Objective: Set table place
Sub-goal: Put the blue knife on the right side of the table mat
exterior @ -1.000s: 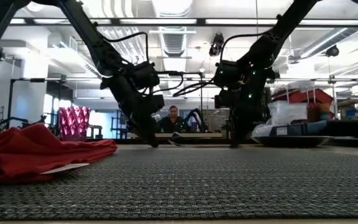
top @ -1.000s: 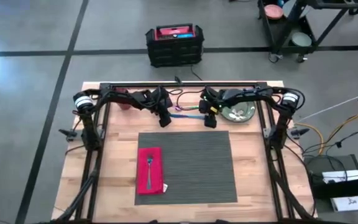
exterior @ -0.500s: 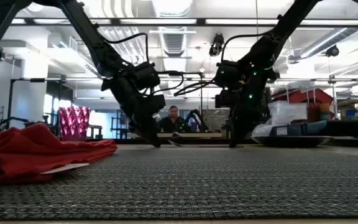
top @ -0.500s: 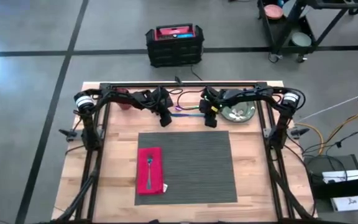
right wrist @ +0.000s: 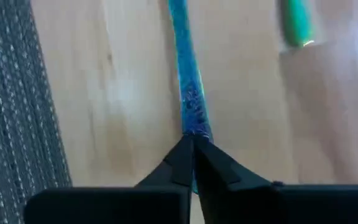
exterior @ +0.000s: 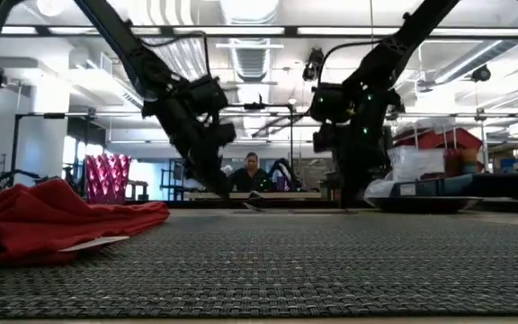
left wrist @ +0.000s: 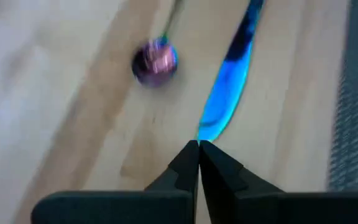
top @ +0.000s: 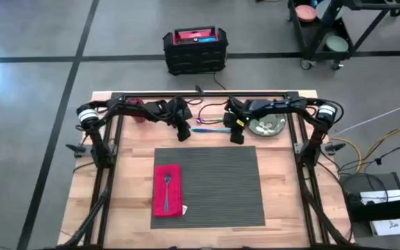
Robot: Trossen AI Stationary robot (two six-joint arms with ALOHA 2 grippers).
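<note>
Fork (top: pixel 167 182) and napkin (top: pixel 167 189) sit on my placemat (top: pixel 217 184); both claws, left (top: pixel 184 134) and right (top: pixel 236 136), pinched together above the unplaced knife (top: pixel 209 128).

placemat (top: pixel 217 184) | dark grey, ribbed | flat, mid-table | red napkin on left edge

Bright even overhead light, ceiling strip lights (exterior: pixel 241 31) glaring in low view, soft faint shadows on tabletop (top: pixel 130 173), both wrist views blurred, purple spoon bowl (left wrist: pixel 155 61) smeared, room beyond hazy
</note>
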